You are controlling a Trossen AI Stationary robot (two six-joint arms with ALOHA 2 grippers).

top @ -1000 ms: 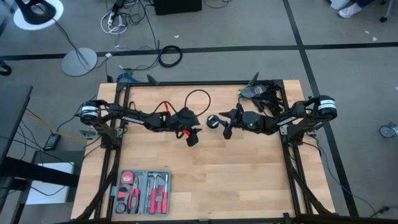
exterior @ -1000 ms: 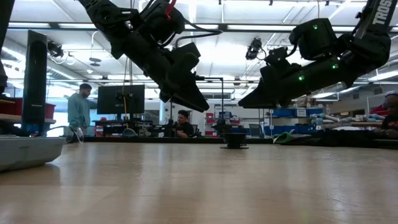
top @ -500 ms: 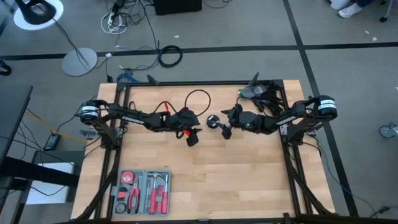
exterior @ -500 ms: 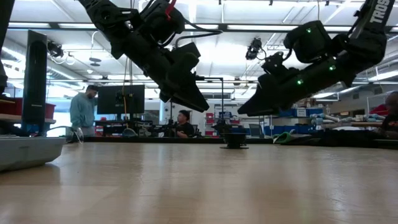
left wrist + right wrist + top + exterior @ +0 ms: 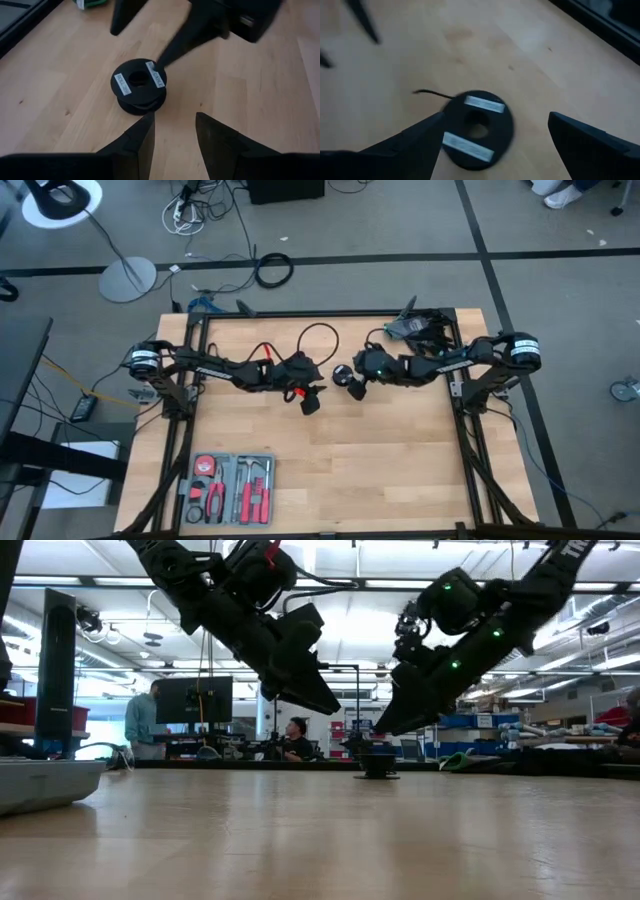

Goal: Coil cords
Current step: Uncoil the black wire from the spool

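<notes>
Cord's puck (image 5: 477, 129) bears two white labels in wrist views only, right jaws spread wide, left jaws part-open, empty.

Small round black puck (image 5: 139, 86) with two white labels, flat on the table, thin cord (image 5: 318, 338) sticking out from its side.

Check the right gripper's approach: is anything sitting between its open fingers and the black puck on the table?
Nothing visible does. In the right wrist view the puck lies on bare wood between the right gripper's spread fingers, with only its thin cord trailing away. The left gripper hovers on the puck's other side, not in the path.
</notes>
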